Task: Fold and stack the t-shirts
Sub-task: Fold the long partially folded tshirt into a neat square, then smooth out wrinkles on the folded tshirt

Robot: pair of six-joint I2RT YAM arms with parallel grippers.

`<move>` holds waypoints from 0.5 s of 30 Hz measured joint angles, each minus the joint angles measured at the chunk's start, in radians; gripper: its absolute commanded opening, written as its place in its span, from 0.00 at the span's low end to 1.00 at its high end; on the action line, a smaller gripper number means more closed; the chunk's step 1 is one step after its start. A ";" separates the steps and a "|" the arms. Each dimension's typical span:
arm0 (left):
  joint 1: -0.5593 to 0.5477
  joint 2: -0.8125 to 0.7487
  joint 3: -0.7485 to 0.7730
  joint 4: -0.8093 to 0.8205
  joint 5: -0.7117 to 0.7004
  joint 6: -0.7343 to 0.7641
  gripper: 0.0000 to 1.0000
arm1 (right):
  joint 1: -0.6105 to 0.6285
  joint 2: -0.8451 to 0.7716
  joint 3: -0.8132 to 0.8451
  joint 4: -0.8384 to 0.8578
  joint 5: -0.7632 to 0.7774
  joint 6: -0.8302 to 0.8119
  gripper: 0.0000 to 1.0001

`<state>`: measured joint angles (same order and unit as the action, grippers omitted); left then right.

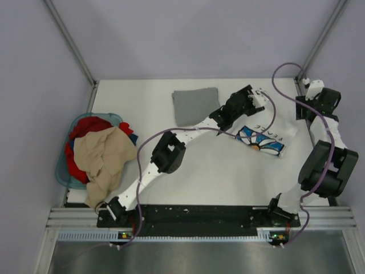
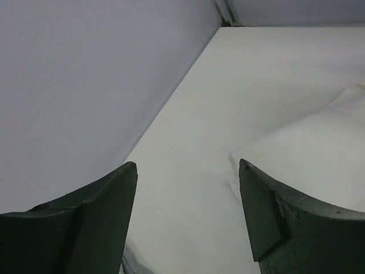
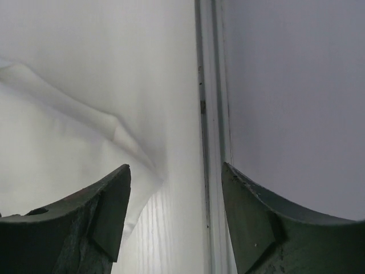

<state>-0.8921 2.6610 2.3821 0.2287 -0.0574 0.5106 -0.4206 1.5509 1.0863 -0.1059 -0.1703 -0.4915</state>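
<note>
Table [image 1: 205, 177]: white, with pale walls around it.
Basket [image 1: 61, 171]: blue, at the table's left edge, heaped with red and tan clothes [image 1: 100, 151] that spilled over its near rim.
White t-shirt [image 1: 259, 139]: lay right of centre, bunched rather than flat. A narrow folded strip faced up, showing the blue daisy print and dark lettering. Its pale cloth ran on toward the far right corner in soft creases.
Grey t-shirt [image 1: 195, 106]: plain, folded into a neat rectangle, flat at the far centre, apart from the white one.
Left gripper [image 2: 188, 165]: above the white t-shirt's far edge, jaws spread wide, nothing between them.
Right gripper [image 3: 175, 166]: by the far right edge rail [image 3: 208, 114], jaws wide and holding nothing, with white cloth under its left finger.
</note>
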 measured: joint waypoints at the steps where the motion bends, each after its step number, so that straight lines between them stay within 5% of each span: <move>1: 0.004 0.000 0.010 -0.008 -0.006 0.000 0.76 | 0.002 0.031 0.051 -0.037 0.030 0.060 0.60; 7: 0.053 -0.065 0.039 -0.288 0.126 -0.073 0.67 | 0.008 0.029 0.237 -0.190 0.036 0.447 0.61; 11: 0.092 -0.227 -0.138 -0.449 0.325 -0.153 0.58 | 0.012 -0.086 0.132 -0.249 0.046 0.649 0.60; 15: 0.105 -0.303 -0.217 -0.520 0.471 -0.199 0.60 | 0.010 -0.055 0.043 -0.298 0.072 0.747 0.63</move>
<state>-0.7872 2.3577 2.1654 -0.2913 0.4137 0.3119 -0.4103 1.4963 1.1294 -0.4042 -0.0982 0.2550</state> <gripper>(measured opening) 0.578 0.605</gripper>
